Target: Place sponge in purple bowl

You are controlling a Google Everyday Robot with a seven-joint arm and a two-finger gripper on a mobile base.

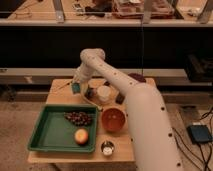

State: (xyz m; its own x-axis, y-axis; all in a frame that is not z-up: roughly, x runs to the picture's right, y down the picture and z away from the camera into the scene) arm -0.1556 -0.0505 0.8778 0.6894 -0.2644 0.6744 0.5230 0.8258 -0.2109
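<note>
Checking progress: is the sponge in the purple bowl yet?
Out. The gripper holds the sponge near the table's back-left corner, well apart from the purple bowl.

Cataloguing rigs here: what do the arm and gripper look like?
The arm is cream-white: thick, smooth, rounded tubular segments widening toward the base, no loose cables showing. The gripper, small and darker, is above the table's back-left part.
</note>
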